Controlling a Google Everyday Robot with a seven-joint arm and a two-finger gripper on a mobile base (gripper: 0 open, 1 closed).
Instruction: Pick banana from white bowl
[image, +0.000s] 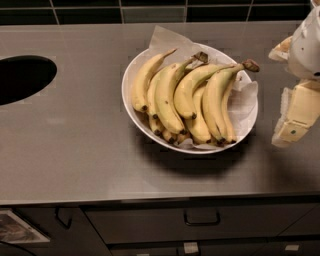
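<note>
The white bowl (126, 98) sits in the middle of the steel counter, lined with crumpled white paper and filled with several yellow bananas. The banana (213, 100) is the long, strongly curved one on the right side of the pile. Its thick dark-brown stem (250, 65) points to the upper right over the rim. My gripper (294, 114), white and cream, hangs at the right edge of the view. It is just right of the bowl, apart from it, and holds nothing that I can see.
A dark oval opening (20, 77) is cut into the counter (75, 150) at the left. A dark tiled wall (150, 10) runs along the back. Drawers with handles (201, 218) lie below the counter's front edge.
</note>
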